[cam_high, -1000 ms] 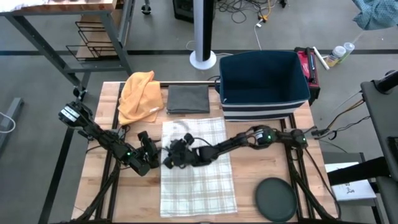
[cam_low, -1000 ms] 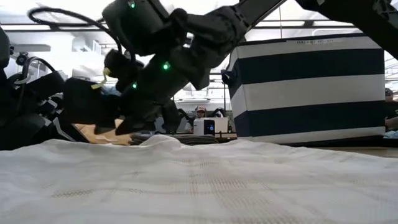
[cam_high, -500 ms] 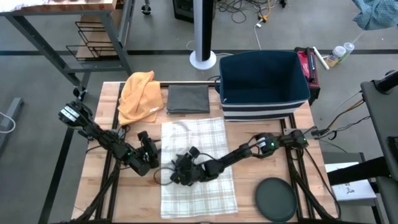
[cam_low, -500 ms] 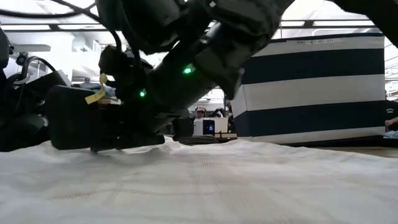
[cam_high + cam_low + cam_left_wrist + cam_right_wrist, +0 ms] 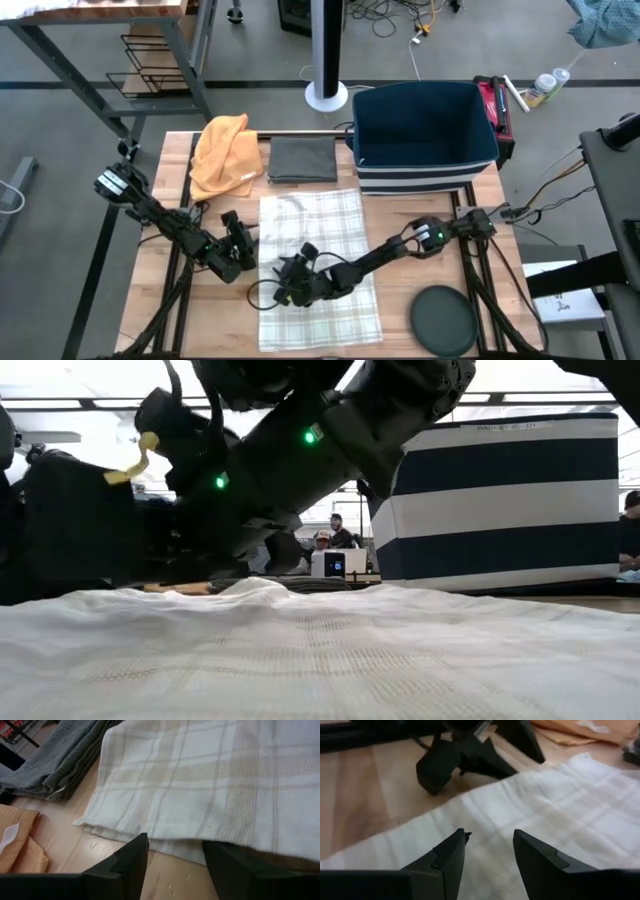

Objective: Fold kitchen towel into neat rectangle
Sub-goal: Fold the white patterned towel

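Towel: your plaid towel [image 5: 318, 262] lies spread flat on the table [image 5: 420, 240], in the middle, reaching from just in front of the bin to the near edge. In the low view it fills the foreground as a pale, slightly rumpled sheet [image 5: 330, 650].
Towel edge: in the left wrist view you see its hemmed left border [image 5: 200, 795] lying on the wood, with a second layer showing under the rim.
Right gripper: your right gripper [image 5: 290, 290] hangs low over the towel's left half, toward the near end. In its wrist view the two fingers [image 5: 447, 862] stand spread apart over the cloth [image 5: 530, 820], pinching nothing.
Left gripper: your left gripper [image 5: 240, 250] sits on bare wood just beside the towel's left edge. Its fingers [image 5: 127, 862] stand apart, pointed at the border, with nothing between them.
Grey cloth: a folded grey cloth [image 5: 303, 160] lies beyond the towel's far edge, close to it.
Orange cloth: a bunched orange cloth [image 5: 222, 155] lies left of the grey one.
Bin: a dark blue bin [image 5: 425, 130] with striped sides stands at the far right of the table.
Disc: a dark round disc [image 5: 443, 320] lies at the near right corner, apart from the towel.
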`<action>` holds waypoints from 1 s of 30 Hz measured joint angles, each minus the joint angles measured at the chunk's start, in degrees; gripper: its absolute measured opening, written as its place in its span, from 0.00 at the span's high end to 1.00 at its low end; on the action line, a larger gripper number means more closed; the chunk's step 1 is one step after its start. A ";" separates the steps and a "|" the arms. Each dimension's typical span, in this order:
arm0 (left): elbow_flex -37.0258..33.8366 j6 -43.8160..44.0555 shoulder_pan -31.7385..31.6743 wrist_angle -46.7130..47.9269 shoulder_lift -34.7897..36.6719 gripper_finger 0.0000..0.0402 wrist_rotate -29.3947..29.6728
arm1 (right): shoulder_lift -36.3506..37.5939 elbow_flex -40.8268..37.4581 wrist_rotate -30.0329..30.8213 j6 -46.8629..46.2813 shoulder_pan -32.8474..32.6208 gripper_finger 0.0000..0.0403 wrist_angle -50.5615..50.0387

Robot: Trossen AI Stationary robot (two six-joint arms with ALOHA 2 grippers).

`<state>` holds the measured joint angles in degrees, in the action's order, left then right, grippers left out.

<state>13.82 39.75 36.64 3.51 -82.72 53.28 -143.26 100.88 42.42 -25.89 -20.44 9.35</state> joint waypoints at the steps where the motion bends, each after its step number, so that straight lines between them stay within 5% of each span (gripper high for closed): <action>1: 0.00 0.00 0.00 0.00 0.00 0.54 0.16 | -0.44 -0.02 -1.30 -0.38 0.08 0.61 -0.69; 11: -0.24 -0.02 0.04 0.13 0.00 0.55 0.75 | 1.69 -0.02 -3.59 -4.27 -3.14 0.59 -10.25; 18: -0.31 -0.02 0.04 -0.11 0.00 0.55 0.90 | 2.20 1.28 -4.57 -3.70 -3.90 0.59 -8.00; 30: -0.42 1.04 -0.08 -0.13 -0.02 0.56 0.31 | 1.79 1.36 -19.20 -3.05 -4.23 0.58 -6.16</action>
<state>13.41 40.78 36.56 3.38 -82.74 53.58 -141.47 102.24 23.22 -28.94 -24.67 3.19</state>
